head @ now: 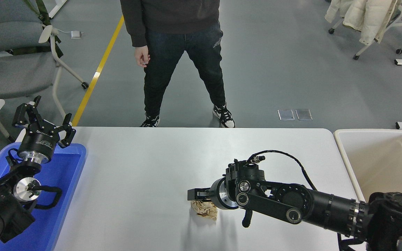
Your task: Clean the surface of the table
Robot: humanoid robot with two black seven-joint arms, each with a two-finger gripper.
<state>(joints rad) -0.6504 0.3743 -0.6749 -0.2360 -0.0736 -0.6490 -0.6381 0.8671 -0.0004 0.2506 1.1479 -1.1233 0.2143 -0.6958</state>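
Note:
The white table surface [145, 167] fills the middle of the head view. A crumpled brown paper wad [205, 210] lies on it, about midway across and near the front edge. My right gripper [196, 194] points left and sits right over the wad's top edge, hiding part of it. Whether it grips the paper is not visible. My left gripper [44, 120] is parked at the far left above the blue tray [69, 181], open and holding nothing.
A beige bin [379, 164] stands against the table's right end. A person [173, 52] stands just beyond the far edge, one hand [141, 56] hanging down. Grey chairs [12, 62] stand at the back left.

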